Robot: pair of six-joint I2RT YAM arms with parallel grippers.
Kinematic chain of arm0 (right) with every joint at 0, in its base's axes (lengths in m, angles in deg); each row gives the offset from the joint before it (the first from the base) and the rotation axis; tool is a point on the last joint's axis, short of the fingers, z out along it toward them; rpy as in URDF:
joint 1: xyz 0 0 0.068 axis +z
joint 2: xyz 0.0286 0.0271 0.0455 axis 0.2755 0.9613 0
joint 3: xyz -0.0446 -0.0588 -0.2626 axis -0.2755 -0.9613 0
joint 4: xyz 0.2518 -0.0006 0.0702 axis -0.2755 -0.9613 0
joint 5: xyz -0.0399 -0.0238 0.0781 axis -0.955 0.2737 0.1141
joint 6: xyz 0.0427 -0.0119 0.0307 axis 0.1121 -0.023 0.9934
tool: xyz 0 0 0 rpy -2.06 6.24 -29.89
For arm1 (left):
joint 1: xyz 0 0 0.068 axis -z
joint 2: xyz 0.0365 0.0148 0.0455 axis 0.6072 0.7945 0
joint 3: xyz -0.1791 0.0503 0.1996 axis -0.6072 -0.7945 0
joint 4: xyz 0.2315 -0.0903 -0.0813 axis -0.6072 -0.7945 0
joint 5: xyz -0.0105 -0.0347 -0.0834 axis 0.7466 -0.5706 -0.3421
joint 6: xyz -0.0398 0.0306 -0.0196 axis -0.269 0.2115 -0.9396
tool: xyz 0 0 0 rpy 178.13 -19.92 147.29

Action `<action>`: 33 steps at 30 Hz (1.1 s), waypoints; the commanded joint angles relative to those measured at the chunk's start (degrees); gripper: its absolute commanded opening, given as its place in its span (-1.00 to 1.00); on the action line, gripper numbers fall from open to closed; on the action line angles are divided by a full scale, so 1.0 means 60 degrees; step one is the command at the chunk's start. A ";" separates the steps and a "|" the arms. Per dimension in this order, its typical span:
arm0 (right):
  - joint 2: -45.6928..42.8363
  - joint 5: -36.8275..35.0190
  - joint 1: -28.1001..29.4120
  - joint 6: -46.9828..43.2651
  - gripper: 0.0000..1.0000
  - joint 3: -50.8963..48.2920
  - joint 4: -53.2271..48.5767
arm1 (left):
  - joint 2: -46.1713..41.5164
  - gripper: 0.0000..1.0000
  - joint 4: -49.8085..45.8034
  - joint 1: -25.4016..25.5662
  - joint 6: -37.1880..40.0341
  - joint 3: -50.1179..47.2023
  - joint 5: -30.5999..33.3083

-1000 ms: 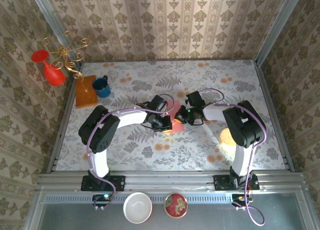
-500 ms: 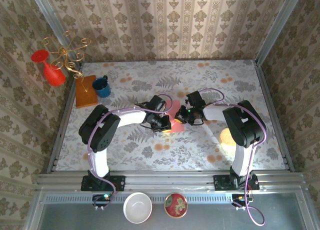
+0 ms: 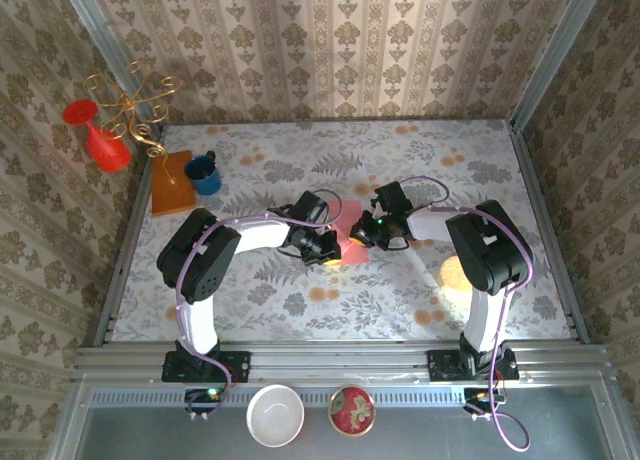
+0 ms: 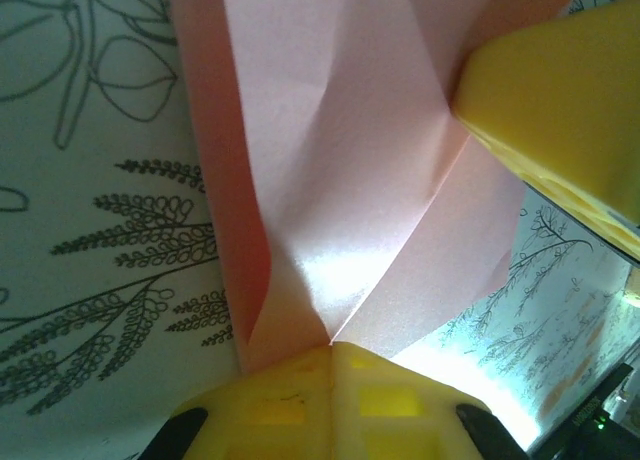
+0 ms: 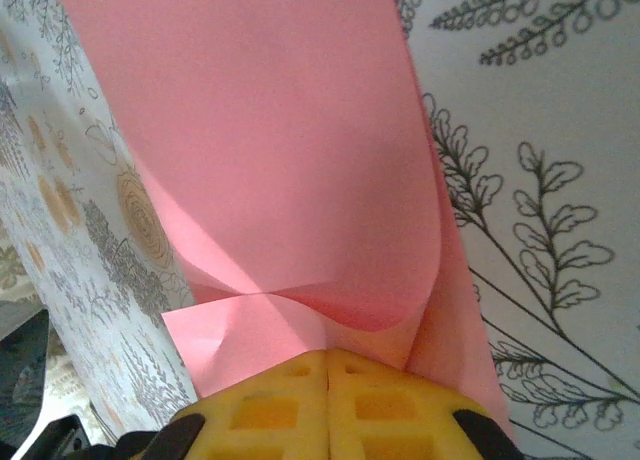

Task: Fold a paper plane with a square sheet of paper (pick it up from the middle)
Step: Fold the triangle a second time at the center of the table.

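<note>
The square sheet of paper (image 3: 346, 242) is salmon pink, partly folded, and sits at the table's middle between my two grippers. In the left wrist view its creased flaps (image 4: 340, 180) run down into the closed yellow jaws of my left gripper (image 4: 331, 346), which pinch it. The right gripper's yellow fingertip (image 4: 560, 90) presses in from the upper right there. In the right wrist view the paper (image 5: 280, 150) curls up from the cloth, and my right gripper (image 5: 328, 356) is shut on its near edge. From above, the left gripper (image 3: 328, 248) and right gripper (image 3: 362, 234) almost touch.
A blue mug (image 3: 205, 173) and an orange-brown board (image 3: 171, 183) stand at the far left, with a red vase (image 3: 103, 140) and a gold wire stand (image 3: 135, 108) beyond them. A white bowl (image 3: 276, 415) and a red bowl (image 3: 352, 410) sit on the near ledge.
The left gripper has hardly moved, and is no closer to the right one. About as much pink paper shows between them as before. Both stay shut on the sheet.
</note>
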 commanded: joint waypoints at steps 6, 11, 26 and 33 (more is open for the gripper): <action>-0.0958 0.0036 0.0274 -0.0941 -0.74 -0.0016 -0.0763 | 0.0343 -0.88 -0.0420 -0.0060 -0.0085 -0.0249 0.0011; -0.0780 0.0248 0.0504 -0.0757 -0.80 -0.0166 -0.0516 | 0.0328 -0.89 -0.0397 -0.0057 -0.0081 -0.0287 -0.0009; 0.0108 -0.0020 0.0784 -0.0761 -0.85 0.0306 -0.0807 | 0.0242 -0.89 -0.0292 -0.0048 -0.0095 -0.0307 -0.0060; 0.0261 -0.0482 0.0777 -0.0809 -0.86 0.0324 -0.1215 | -0.0401 -0.89 -0.0113 -0.0043 -0.0095 -0.0293 -0.0052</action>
